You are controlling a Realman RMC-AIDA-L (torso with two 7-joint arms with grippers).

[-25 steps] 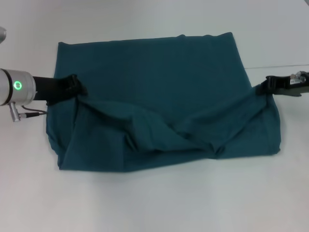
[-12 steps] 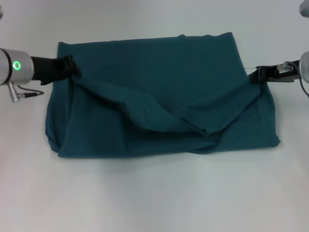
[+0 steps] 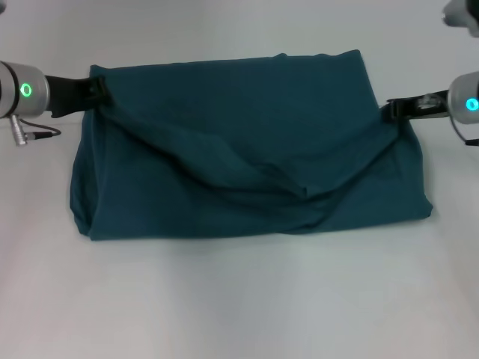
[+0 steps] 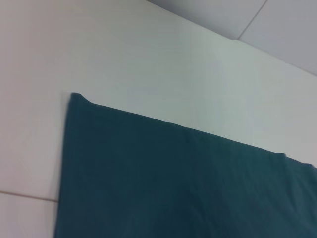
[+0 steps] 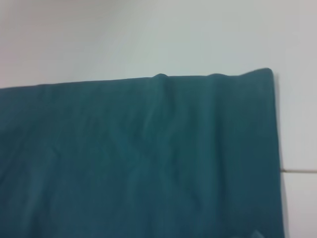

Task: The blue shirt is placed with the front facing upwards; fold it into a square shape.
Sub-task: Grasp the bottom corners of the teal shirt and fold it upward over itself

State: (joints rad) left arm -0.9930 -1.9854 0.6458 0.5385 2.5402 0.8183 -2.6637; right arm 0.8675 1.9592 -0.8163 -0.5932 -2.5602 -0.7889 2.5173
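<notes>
On the white table (image 3: 224,299) lies the plain teal-blue cotton shirt (image 3: 247,149), folded over and sagging between both hands; the left hand (image 3: 96,93) pinches its left edge, the right hand (image 3: 393,110) its right edge.

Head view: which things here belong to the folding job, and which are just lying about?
Part of the job:
- blue shirt, plain side showing, partly folded
- left gripper, at the shirt's left edge
- right gripper, at its right edge

Lying about:
- nothing; only the white table beneath
</notes>
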